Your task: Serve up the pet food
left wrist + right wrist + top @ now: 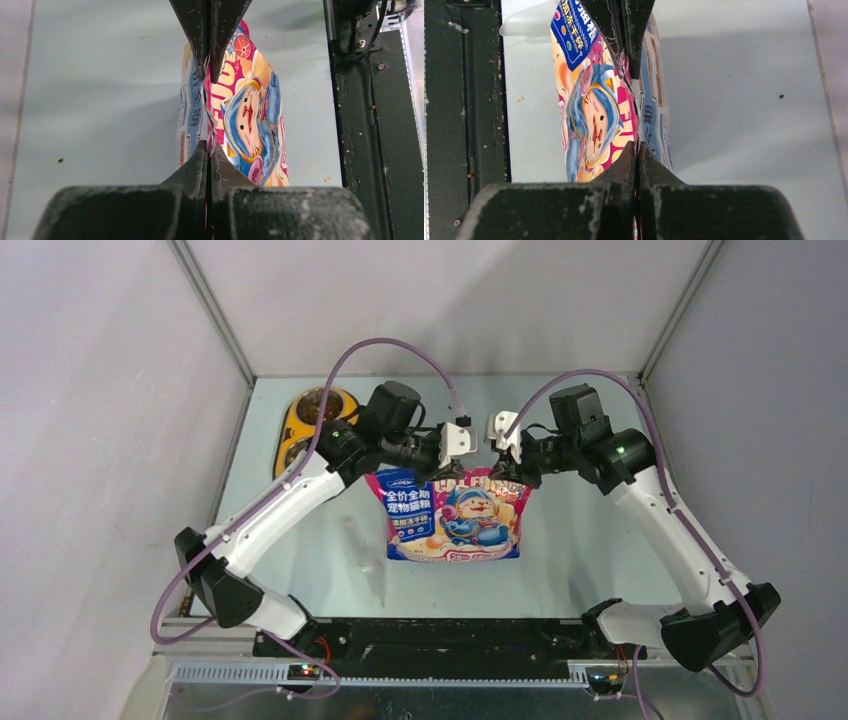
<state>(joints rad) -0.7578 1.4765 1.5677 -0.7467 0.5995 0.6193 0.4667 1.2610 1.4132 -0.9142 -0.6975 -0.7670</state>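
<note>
The 2 arms rise from their near bases and lean toward the far middle, the left arm (290, 495) slanting right and the right arm (665, 515) slanting left. Their wrists face each other, close but apart. The left gripper (445, 462) and right gripper (512, 465) each have 2 fingers pressed together (no gap shows in either wrist view), pinching the bag (455, 515) at its top edge.
</note>
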